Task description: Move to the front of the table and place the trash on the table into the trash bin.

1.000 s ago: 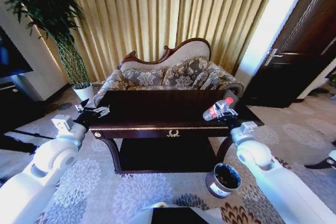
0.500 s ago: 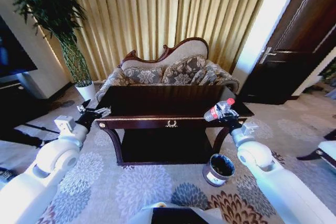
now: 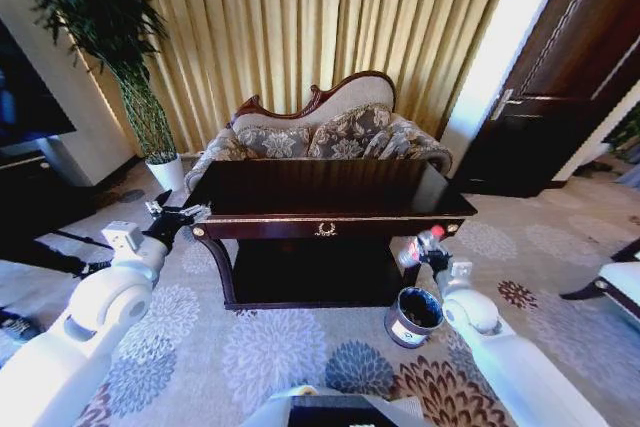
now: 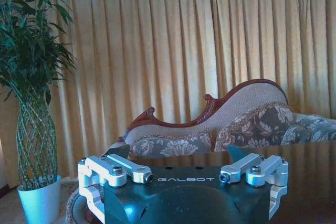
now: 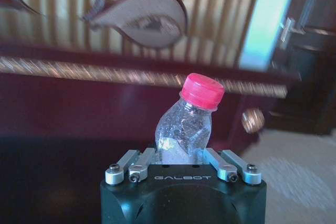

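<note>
The table [image 3: 330, 197] is dark, glossy mahogany with a thin gold line and a small gold ornament along its front edge. The bottle [image 5: 186, 121] is clear with a red cap. The bin [image 3: 412, 317] is dark with a lighter rim and a white label. The sofa [image 3: 320, 137] has a grey floral pattern in a reddish-brown frame. The curtains [image 3: 320, 27] are golden yellow, the carpet [image 3: 250, 357] grey with pale flowers

Warm daylight through curtains [image 3: 300, 37], glossy table [image 3: 330, 192] glare, blurred right-wrist background.
</note>
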{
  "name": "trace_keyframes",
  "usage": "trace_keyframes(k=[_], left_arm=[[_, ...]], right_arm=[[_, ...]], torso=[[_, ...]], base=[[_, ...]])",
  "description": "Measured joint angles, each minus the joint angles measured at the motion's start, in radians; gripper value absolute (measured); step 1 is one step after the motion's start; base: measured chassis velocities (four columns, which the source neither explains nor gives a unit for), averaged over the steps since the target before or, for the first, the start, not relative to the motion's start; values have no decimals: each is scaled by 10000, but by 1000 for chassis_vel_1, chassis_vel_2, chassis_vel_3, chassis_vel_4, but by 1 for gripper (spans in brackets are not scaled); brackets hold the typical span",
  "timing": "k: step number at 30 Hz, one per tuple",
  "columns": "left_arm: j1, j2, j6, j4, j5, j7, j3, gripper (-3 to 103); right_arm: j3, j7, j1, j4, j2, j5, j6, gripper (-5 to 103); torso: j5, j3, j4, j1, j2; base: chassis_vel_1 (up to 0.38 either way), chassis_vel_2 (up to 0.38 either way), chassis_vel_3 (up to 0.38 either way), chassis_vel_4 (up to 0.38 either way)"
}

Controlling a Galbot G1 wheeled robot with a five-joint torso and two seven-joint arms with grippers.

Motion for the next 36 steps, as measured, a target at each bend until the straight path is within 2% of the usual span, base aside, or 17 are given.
trace_keyframes(k=[2, 6, 7, 10, 11, 12, 14, 25, 28, 31, 32, 34, 36], left_arm=[[8, -27, -1, -40, 0, -6, -19, 100], [67, -87, -4, -172, -1, -25, -83, 100], [67, -87, -4, -172, -1, -25, -83, 100], [107, -102, -6, -208, -3, -27, -106, 100], [133, -122, -7, -221, -4, -29, -109, 100], [133, -122, -7, -221, -4, -29, -109, 100], [152, -204, -9, -253, 13, -30, -9, 100], [143, -239, -12, -293, 48, -29, 129, 100], [139, -226, -13, -305, 54, -29, 142, 100], [142, -218, -13, -326, 55, -29, 142, 100], [150, -215, -14, -350, 56, -29, 139, 100], [152, -214, -14, -355, 56, -29, 136, 100], [177, -216, -16, -379, 57, -29, 120, 100]], right_arm=[[-96, 0, 242, -593, 97, -118, 89, 27], [-546, -50, 1626, -3564, 542, -798, 600, 27], [-546, -50, 1626, -3564, 542, -798, 600, 27], [-797, -119, 2581, -5021, 722, -1069, 900, 27], [-884, -182, 3151, -5894, 822, -1158, 1047, 27], [-884, -182, 3151, -5894, 822, -1158, 1047, 27], [-894, -317, 4150, -7592, 1086, -1811, 1248, 27], [-664, -391, 3941, -8024, 1135, -2251, 1305, 25], [-574, -402, 3833, -7892, 1168, -2268, 1291, 41], [-532, -396, 3821, -7859, 1178, -2247, 1287, 47], [-497, -378, 3815, -7831, 1179, -2203, 1284, 57], [-491, -373, 3809, -7824, 1178, -2192, 1283, 57], [-443, -349, 3773, -7761, 1150, -2149, 1276, 68]], torso=[[-2, 0, 4, -1, 0], [1, -2, 3, -6, 2], [1, -2, 3, -6, 2], [1, -2, 2, -5, 2], [-4, -1, 9, -4, 2], [-4, -1, 9, -4, 2], [-5, -2, 5, -5, 2], [-2, -3, 2, -6, 3], [-2, -4, 3, -6, 4], [-2, -3, 4, -6, 4], [-3, -3, 4, -6, 4], [-3, -3, 4, -6, 3], [-2, -3, 4, -6, 4]], base=[[0, 0, 0, 0], [0, 0, 0, 0], [0, 0, 0, 0], [0, 0, 0, 0], [0, 0, 0, 0], [0, 0, 0, 0], [0, 0, 0, 0], [0, 0, 0, 0], [0, 0, 0, 0], [0, 0, 0, 0], [0, 0, 0, 0], [0, 0, 0, 0], [0, 0, 0, 0]])
